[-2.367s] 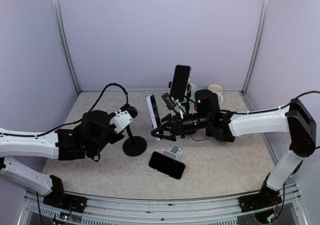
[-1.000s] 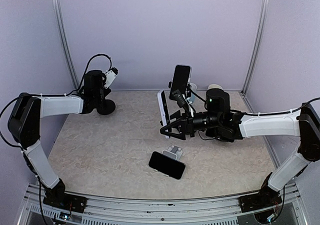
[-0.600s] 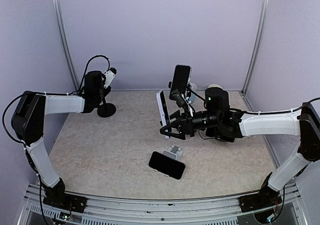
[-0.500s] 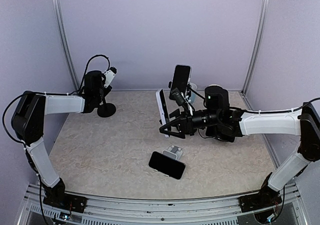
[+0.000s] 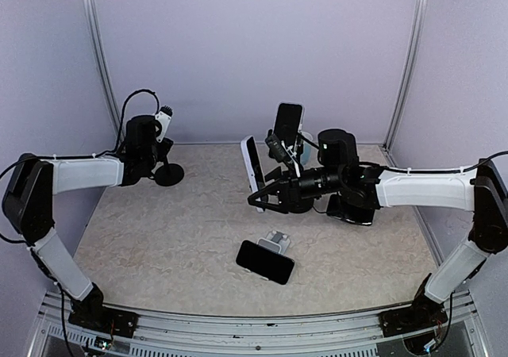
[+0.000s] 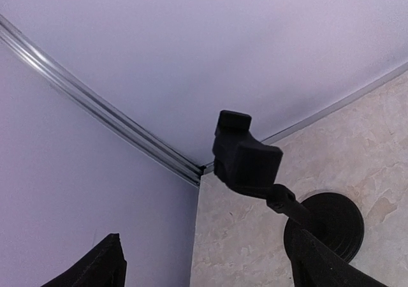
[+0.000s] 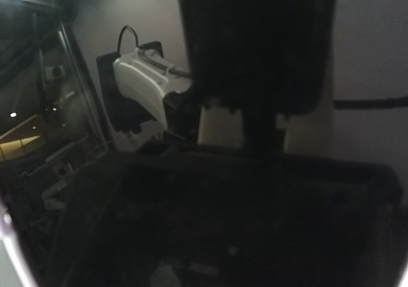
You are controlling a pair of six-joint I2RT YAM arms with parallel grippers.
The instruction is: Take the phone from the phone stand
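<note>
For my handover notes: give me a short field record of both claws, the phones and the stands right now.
left claw: open, just clear of the black round-based stand, not touching it
black round-based stand: upright in the far-left corner, no phone on it
right claw: shut on the white-edged phone, which is tilted
dark phone on rear holder: upright near the back wall
black flat phone: lying towards the front, on the small grey stand
</note>
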